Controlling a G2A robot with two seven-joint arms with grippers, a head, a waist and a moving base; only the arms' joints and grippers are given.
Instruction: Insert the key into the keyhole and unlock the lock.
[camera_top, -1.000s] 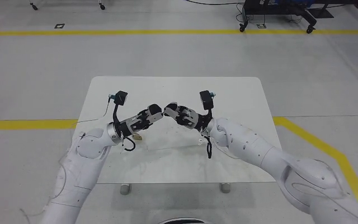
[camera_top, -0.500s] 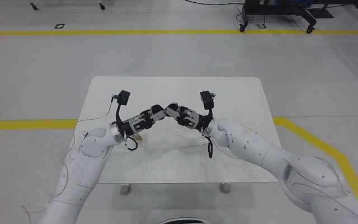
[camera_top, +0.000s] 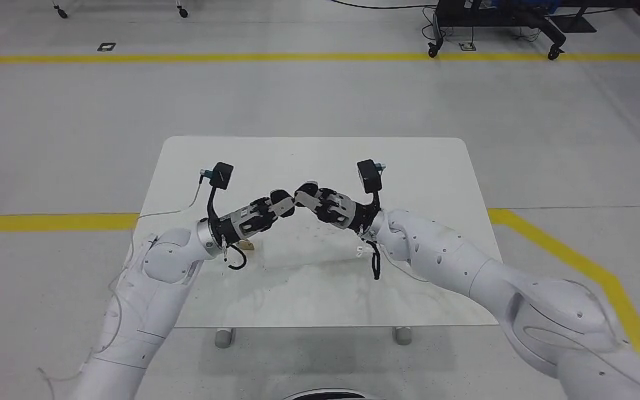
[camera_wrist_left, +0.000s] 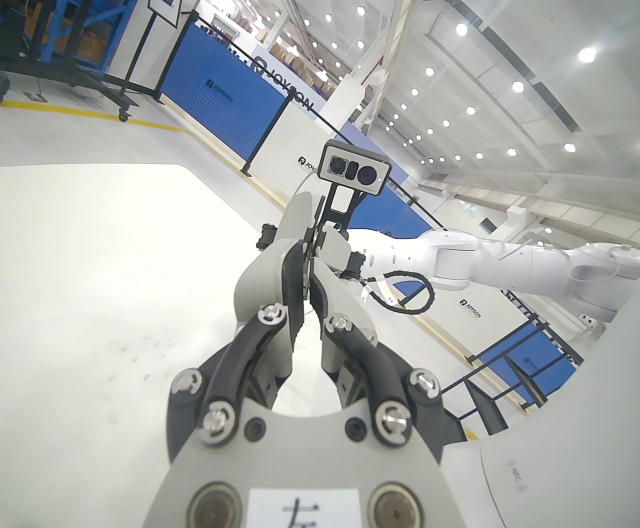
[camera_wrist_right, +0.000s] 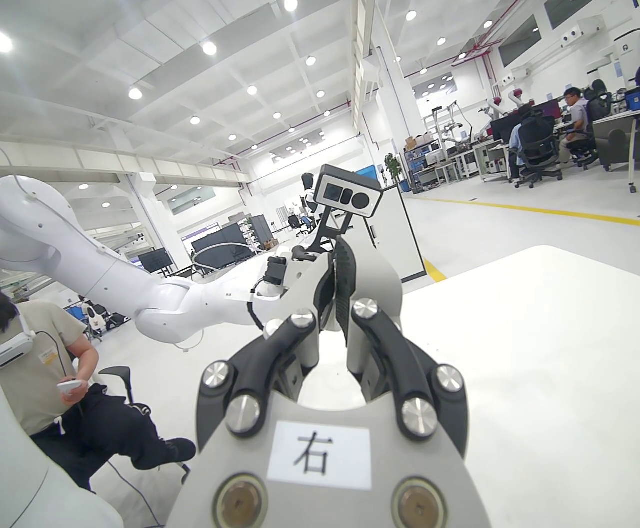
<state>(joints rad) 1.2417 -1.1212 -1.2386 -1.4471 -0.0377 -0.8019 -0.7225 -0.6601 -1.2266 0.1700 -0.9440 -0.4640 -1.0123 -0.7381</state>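
The left gripper (camera_wrist_left: 310, 250) is seen with its fingers drawn together until the ribbed black pads (camera_wrist_left: 294, 272) all but meet at the tips, a thin gap being left only lower down. What is pinched there cannot be made out. The right gripper (camera_wrist_right: 334, 272) is likewise closed to a narrow slit, its contents being hidden by its own fingers. The two grippers are held tip to tip above the middle of the white table (camera_top: 420, 160), the fingertips touching or very nearly so, and each arm is angled inward from its own side. Neither the key nor the lock can be told apart from the fingers; if held, they are masked at the point where the tips meet. In each wrist view the other arm's wrist camera is seen standing just behind the meeting point. Beneath the left forearm a small tan item (camera_top: 247, 243) is seen, though whether it lies on the tabletop or hangs from the arm cannot be told. Beyond the table a yellow floor line (camera_top: 300, 57) is seen.
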